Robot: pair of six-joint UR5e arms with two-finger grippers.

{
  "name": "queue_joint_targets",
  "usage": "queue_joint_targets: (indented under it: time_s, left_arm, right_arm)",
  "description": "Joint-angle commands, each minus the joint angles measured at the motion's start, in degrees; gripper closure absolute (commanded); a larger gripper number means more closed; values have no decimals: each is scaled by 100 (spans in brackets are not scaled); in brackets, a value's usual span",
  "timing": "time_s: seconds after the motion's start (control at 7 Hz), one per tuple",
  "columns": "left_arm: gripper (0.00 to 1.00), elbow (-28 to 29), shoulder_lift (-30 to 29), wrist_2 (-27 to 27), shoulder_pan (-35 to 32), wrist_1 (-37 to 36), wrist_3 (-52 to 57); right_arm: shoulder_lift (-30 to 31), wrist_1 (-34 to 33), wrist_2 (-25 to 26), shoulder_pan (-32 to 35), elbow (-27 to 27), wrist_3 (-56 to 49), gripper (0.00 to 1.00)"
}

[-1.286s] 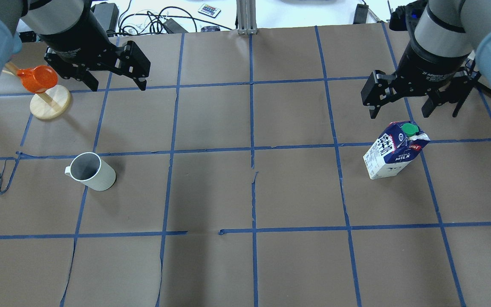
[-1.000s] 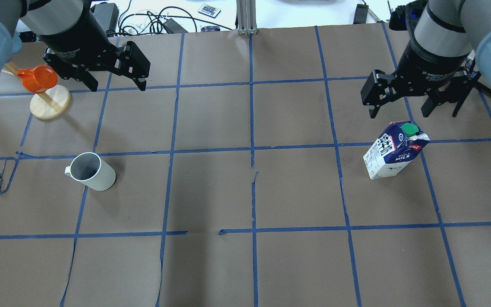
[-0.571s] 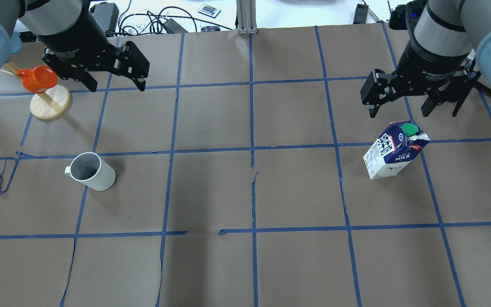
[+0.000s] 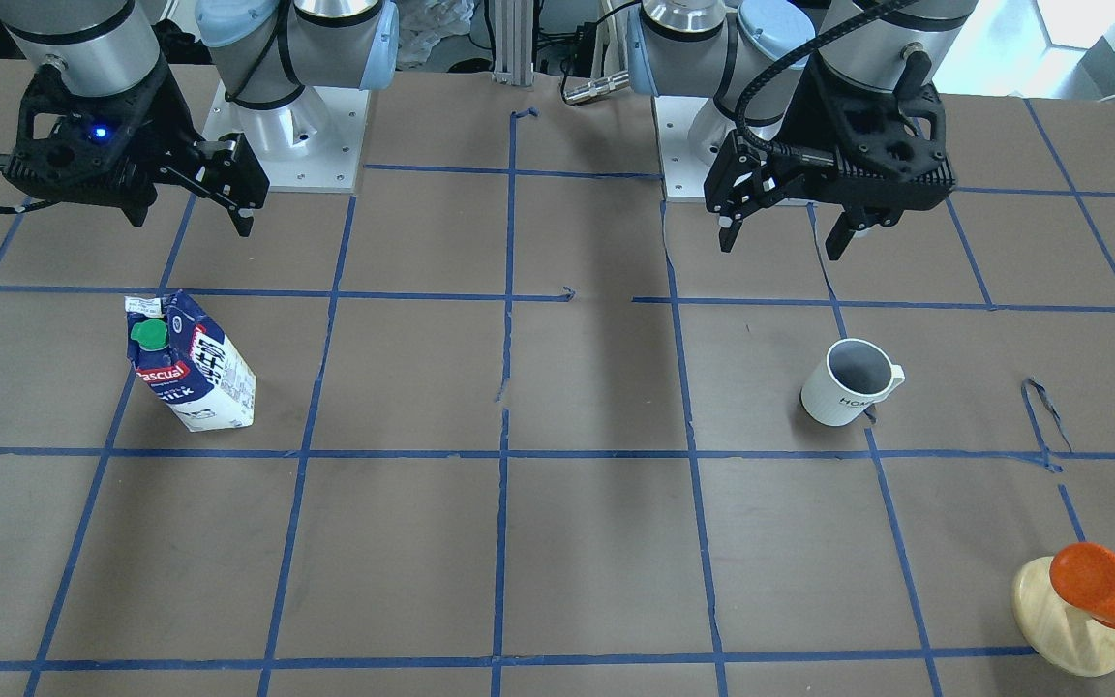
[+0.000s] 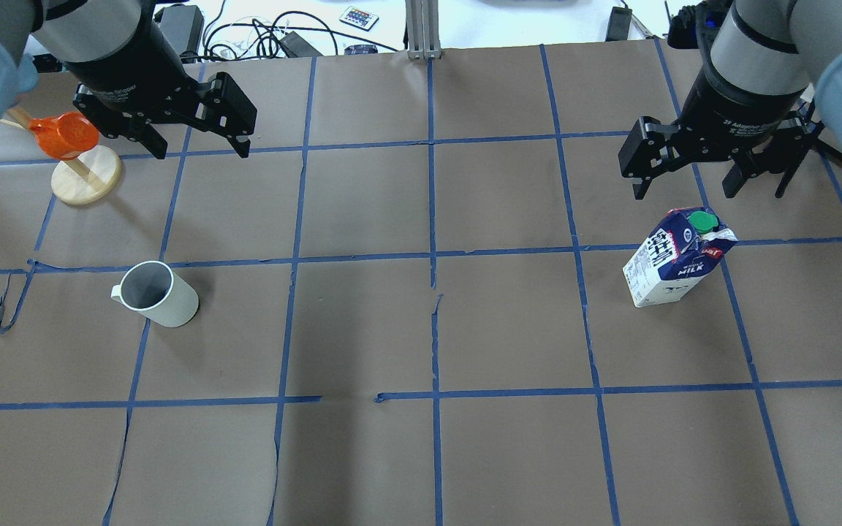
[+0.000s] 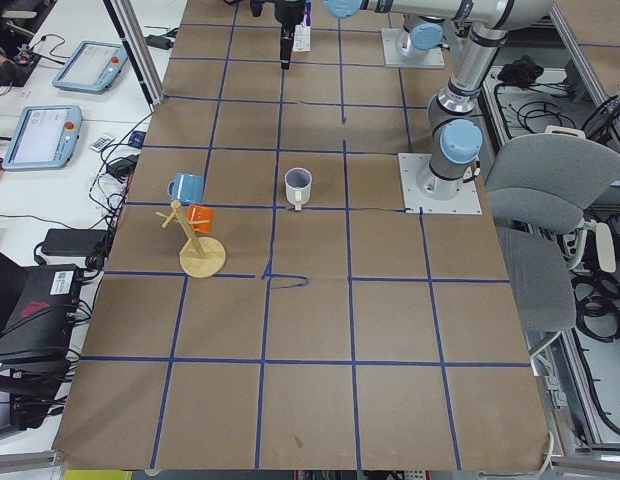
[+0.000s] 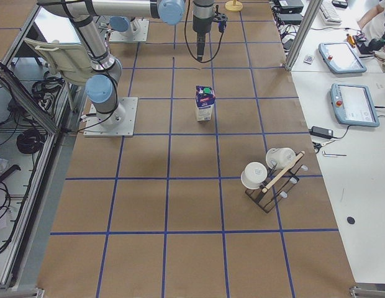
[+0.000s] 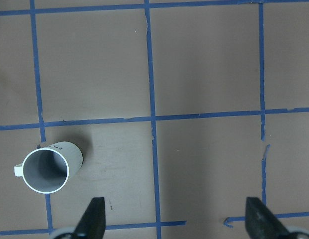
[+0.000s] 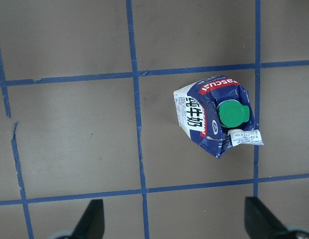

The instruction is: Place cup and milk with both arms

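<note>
1. Orange cup (image 5: 63, 135): I log it on a peg over a wooden disc (image 5: 87, 175); it sits well outboard of the left fingers and apart from them.
2. Cup (image 5: 161, 296): upright on the table (image 5: 421, 329), mouth up, handle pointing away from the table's middle; in the left wrist view I find it ahead of the fingertips, just outside one finger's line rather than in the gap; nothing touches it.
3. Left gripper (image 5: 203, 148): fingers spread wide, grasping nothing; it hovers above the table.
4. Milk (image 5: 673, 259): carton standing upright, green cap uppermost; in the right wrist view I see it ahead of the fingertips, within their span and nearer one finger than the other; no contact.
5. Right gripper (image 5: 684, 193): fingers released and wide apart, empty; it hangs above the table, with the carton just beyond the tips.
</note>
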State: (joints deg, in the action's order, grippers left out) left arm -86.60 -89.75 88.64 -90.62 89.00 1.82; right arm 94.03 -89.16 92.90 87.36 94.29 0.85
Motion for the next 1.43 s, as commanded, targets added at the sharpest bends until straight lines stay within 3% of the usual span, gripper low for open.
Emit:
queue_joint_targets:
  time_s: [0.0, 0.71, 1.0, 1.29]
  left_arm:
    - [0, 11, 10, 4, 0, 91, 2]
    - [0, 20, -7, 31, 9, 109, -7]
    - [0, 2, -77, 31, 0, 83, -603]
    - [0, -24, -113, 5, 17, 74, -552]
  right_arm:
    - [-8, 4, 17, -8, 10, 3, 0]
    - [-34, -4, 263, 0, 19, -5, 0]
    - [-43, -22, 228, -61, 2, -14, 0]
    - [-156, -48, 307, -131, 46, -599, 0]
